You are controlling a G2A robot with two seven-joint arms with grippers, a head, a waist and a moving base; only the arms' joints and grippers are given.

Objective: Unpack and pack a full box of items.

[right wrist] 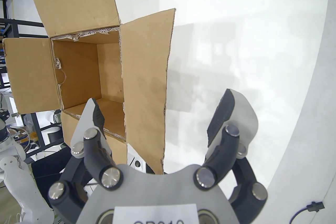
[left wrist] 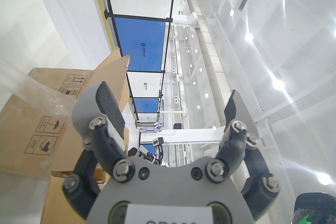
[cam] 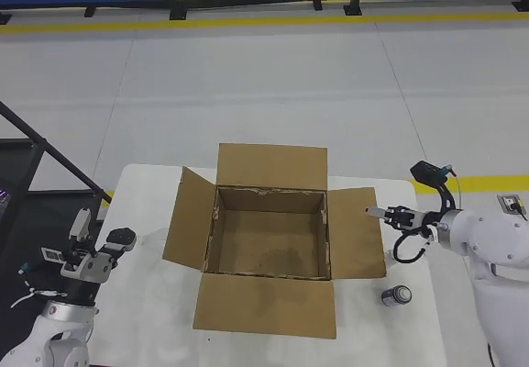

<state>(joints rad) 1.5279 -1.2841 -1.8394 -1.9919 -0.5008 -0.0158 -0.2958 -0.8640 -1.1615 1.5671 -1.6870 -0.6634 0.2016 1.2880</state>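
- Table: white, rounded corners; carries the box and the can.
- Box: brown cardboard, at the middle of the table and close to its far edge. All four flaps are folded outward. The far flap reaches past the far edge, and the near flap lies flat toward the near edge. The bare brown floor shows inside. In the right wrist view the rim edges look torn and ragged.
- Right gripper: by the table's right edge, tips over the outer edge of the box's right flap and pointed toward the box. Fingers wide apart, nothing between them. Cannot tell whether it touches the flap.
- Left gripper: at the table's left edge, well apart from the box's left flap, pointed upward. Fingers spread wide, holding nothing.
- Can: small and dark with a silvery end, on the table toward the near right corner. It is just beside the right flap's near corner and apart from it. Upright or lying, cannot tell.
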